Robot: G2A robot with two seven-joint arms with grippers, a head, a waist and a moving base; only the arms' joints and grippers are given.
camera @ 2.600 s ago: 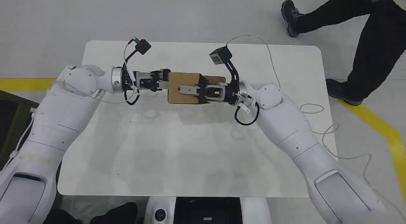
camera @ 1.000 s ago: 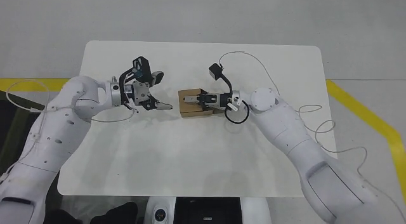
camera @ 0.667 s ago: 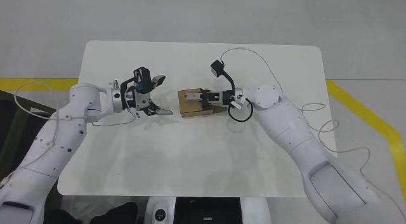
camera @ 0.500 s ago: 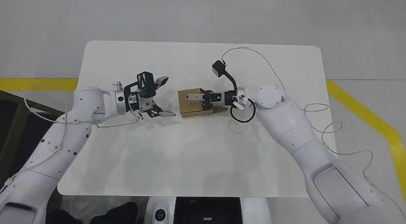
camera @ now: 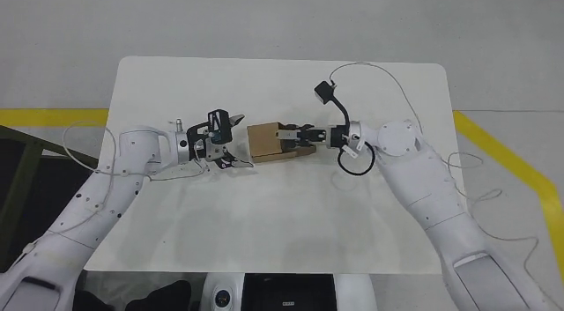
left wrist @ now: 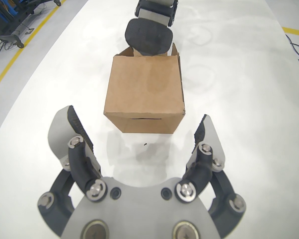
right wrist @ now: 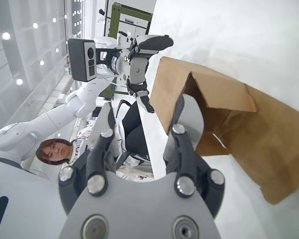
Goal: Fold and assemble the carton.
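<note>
Carton (camera: 271, 142) lies on its side near middle of table (camera: 264, 249), closed end w/ tuck slot (left wrist: 145, 119) facing left gripper (camera: 240, 141), open end w/ loose flap (right wrist: 221, 93) facing right gripper (camera: 291, 133). Left gripper: fingers spread wide, just beside closed end, not touching. Right gripper: spread, astride one wall at open end, one finger (right wrist: 186, 115) inside, other finger (right wrist: 106, 118) outside and apart from the board, so no pinch. Assessment: plain brown cardboard, empty, prob. very light; likely to skid on smooth tabletop if pushed from one side only. Walls look thin, liable to bow or crease under hard squeeze mid-panel. Recommend hold at folded edges and corners, where stiffest, and brace closed end while working flaps. Flaps hinge freely, may spring back; press along crease, not at tip
</note>
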